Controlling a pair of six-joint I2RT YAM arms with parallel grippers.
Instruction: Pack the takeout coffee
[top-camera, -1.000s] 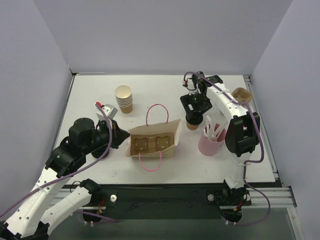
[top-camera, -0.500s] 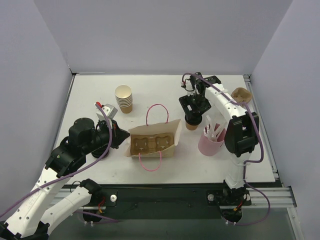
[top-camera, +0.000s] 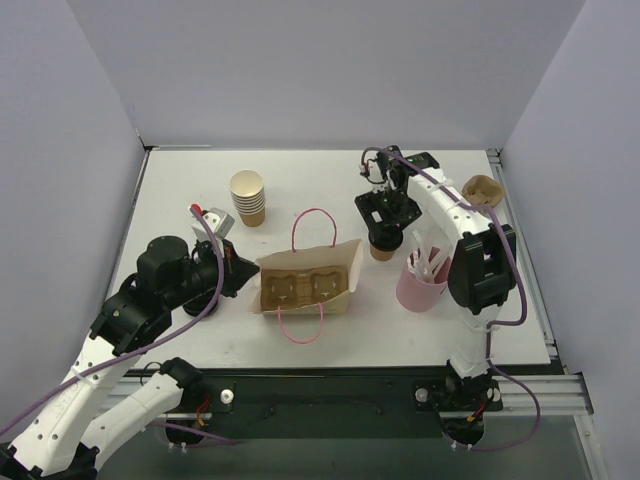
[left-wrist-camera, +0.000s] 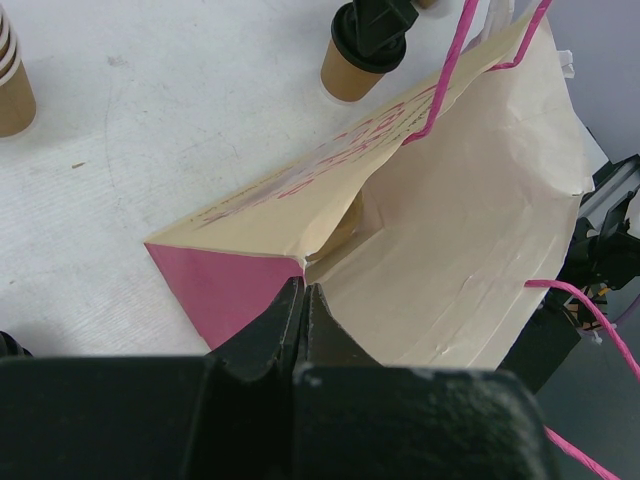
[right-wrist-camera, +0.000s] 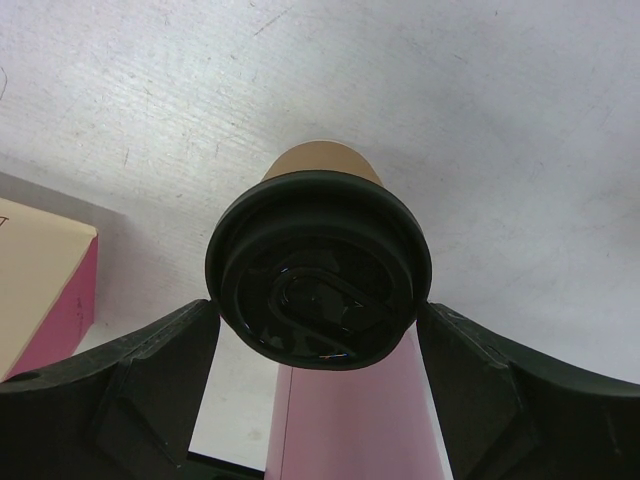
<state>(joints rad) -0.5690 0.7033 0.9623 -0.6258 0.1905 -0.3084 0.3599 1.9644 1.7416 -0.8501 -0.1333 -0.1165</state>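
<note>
Here the coffee (top-camera: 381, 246) stands upright, lid up, toward the desk's right edge. A pink cup (top-camera: 420, 285) of straws is just beside it, and the bag (top-camera: 310, 280) lies nearby. The right pincer (right-wrist-camera: 316, 310) straddles its lid, fingers apart; the left pincer (left-wrist-camera: 303, 300) pinches the bag's edge.

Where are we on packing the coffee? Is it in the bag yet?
Not yet. Done: the left gripper is pinched shut on the edge of the paper bag, propping its mouth open. Under way: the right gripper straddles the lid of the coffee, which stands on the table beside the bag; it is not gripped yet. Left: lift it and lower it into the bag.
</note>
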